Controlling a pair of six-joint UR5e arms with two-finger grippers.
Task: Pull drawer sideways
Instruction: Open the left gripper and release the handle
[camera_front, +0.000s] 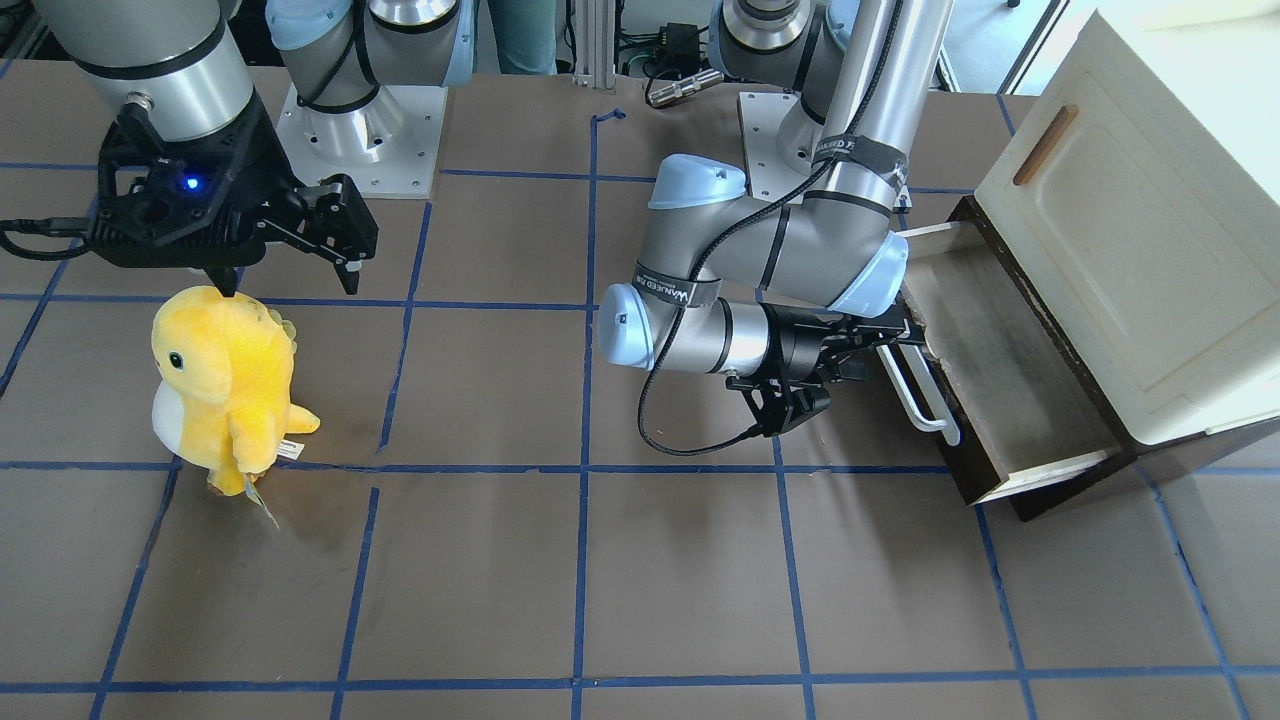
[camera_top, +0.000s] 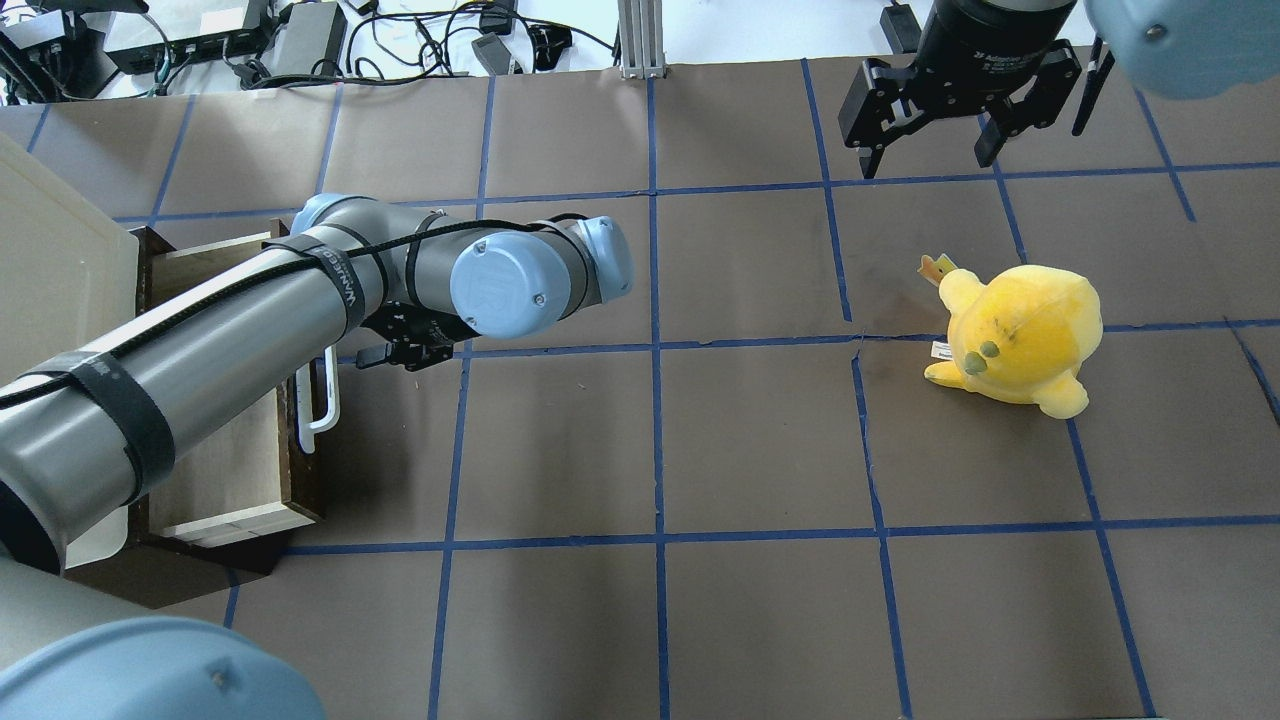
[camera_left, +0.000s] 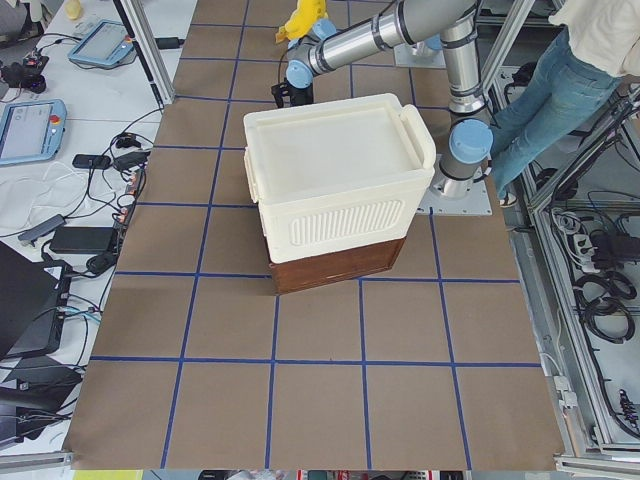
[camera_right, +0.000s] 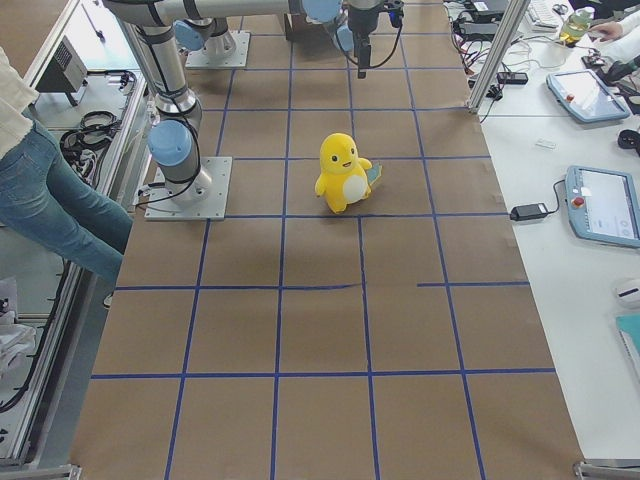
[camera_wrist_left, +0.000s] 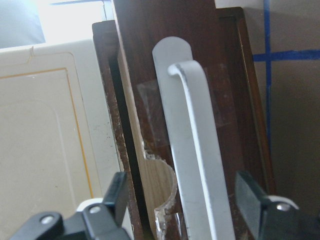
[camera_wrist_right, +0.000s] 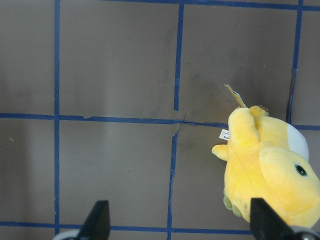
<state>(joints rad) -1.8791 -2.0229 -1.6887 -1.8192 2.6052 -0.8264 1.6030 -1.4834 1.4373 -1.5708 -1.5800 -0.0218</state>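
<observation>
Left wrist-mounted view: left gripper (camera_wrist_left: 182, 192) gapes wide, empty, straddling the handle (camera_wrist_left: 192, 140) (drawer (camera_front: 1010, 400) partly out), releasing it after the pull.

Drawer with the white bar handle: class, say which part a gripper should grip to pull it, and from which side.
Grip the white bar handle mid-length, coming from the table side facing the drawer's dark front. The bar stands off the front, so open jaws can straddle it.
</observation>
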